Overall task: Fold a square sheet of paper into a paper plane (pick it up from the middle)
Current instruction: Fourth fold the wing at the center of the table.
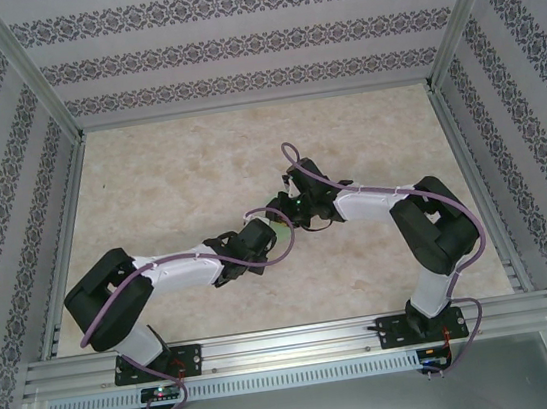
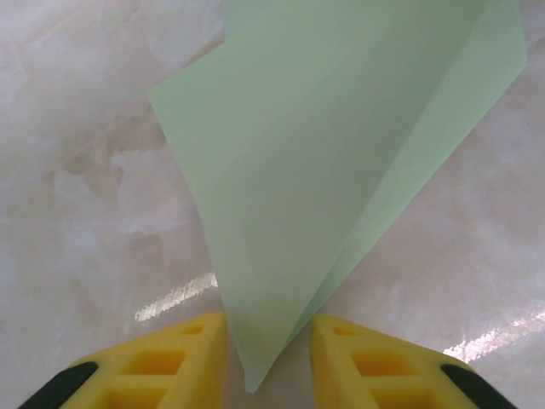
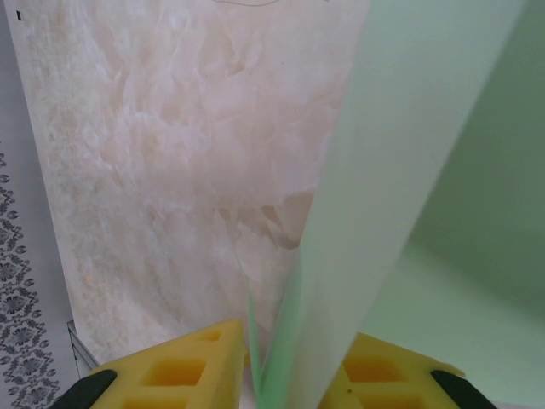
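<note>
Paper plane looks well along, I'd judge. The mint sheet is already folded into layers that run to a sharp point, so the early creases are done. What I reckon is left is the last wing folds and setting it down.

It is over the middle of the surface, between my two arms where they meet. Its point lies in the gap of the left pincer, whose yellow fingers stand narrowly apart, and I cannot tell whether they grip. The right pincer is narrow too, closed on a loose fold standing edge-on between its pads.

Count: one paper, two pincers.
</note>
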Robot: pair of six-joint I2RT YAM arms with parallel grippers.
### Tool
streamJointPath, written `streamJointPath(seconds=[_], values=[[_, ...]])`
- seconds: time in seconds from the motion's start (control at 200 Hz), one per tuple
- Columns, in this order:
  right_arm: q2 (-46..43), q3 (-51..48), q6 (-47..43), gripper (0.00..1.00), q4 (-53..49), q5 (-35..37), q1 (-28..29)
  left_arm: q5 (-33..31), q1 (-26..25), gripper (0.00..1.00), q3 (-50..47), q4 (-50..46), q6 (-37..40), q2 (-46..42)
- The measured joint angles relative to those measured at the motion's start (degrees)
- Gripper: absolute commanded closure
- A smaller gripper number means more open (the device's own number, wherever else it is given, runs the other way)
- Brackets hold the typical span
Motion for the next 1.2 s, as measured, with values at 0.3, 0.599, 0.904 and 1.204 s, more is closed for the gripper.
streamJointPath(seconds=[0.3, 0.599, 0.904, 1.204], values=[[0.0, 0.3, 0.0, 0.74, 0.0, 0.0, 0.0, -0.6, 0.0, 0.83, 0.0, 0.3, 0.2, 0.1], [0.0, 0.3, 0.0, 0.71, 0.0, 0.0, 0.0, -0.7, 0.0, 0.95, 0.4, 0.4, 0.6, 1.0], [-1.7, 0.0, -1.0, 0.59, -0.5, 0.0, -1.1, 3.0, 1.3, 1.0, -0.2, 2.2, 0.2, 0.7], [-11.3, -5.0, -3.2, 0.56, 0.2, 0.0, -4.2, 14.0, 6.3, 1.0, -3.3, 7.1, -1.0, -0.5]])
